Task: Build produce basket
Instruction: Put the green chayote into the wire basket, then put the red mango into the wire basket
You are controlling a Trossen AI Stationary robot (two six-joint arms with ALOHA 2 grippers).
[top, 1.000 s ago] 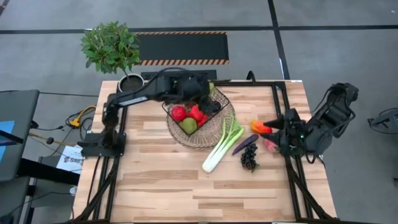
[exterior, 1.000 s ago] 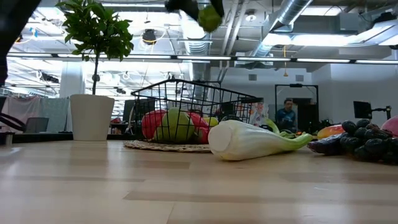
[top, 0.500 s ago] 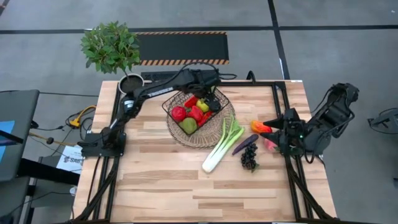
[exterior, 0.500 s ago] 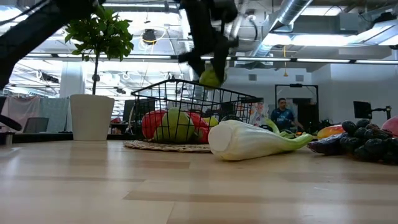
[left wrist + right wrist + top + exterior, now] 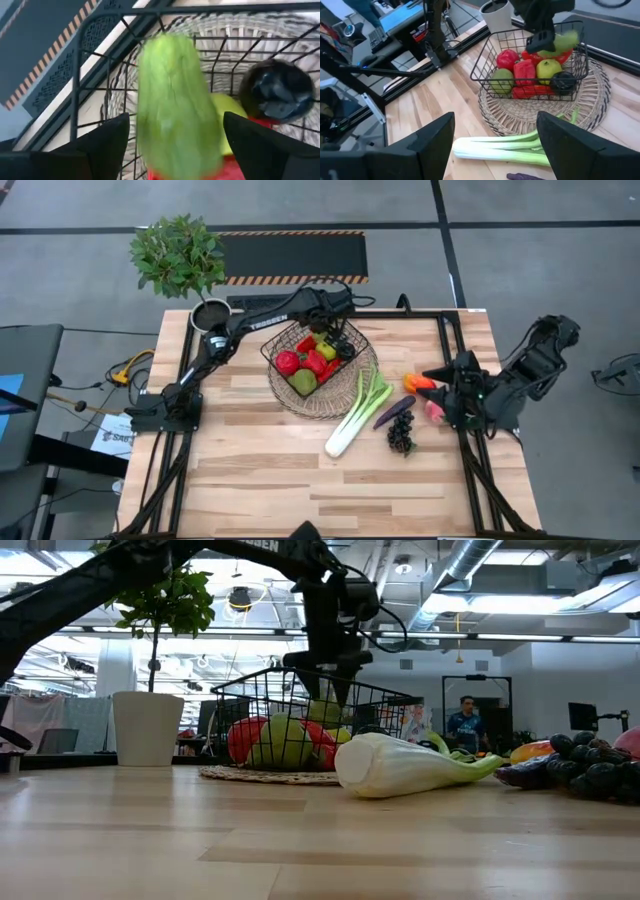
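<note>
Left end effector (image 5: 328,336) over far corner of dark wire-mesh basket (image 5: 272,352) on round wicker tray (image 5: 372,370), fingers spread, pale green pepper-like toy (image 5: 175,105) between them, apparently dropping in. Right end effector (image 5: 495,145) spread, waiting near bench (image 5: 260,470) right edge. White-green leek (image 5: 357,413) and dark grapes (image 5: 402,434) outside basket.

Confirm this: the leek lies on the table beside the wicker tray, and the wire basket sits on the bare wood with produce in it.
One detail is off. The leek does lie on the table beside the wicker tray, but the wire basket sits on that tray, not on bare wood. The high view shows it.
</note>
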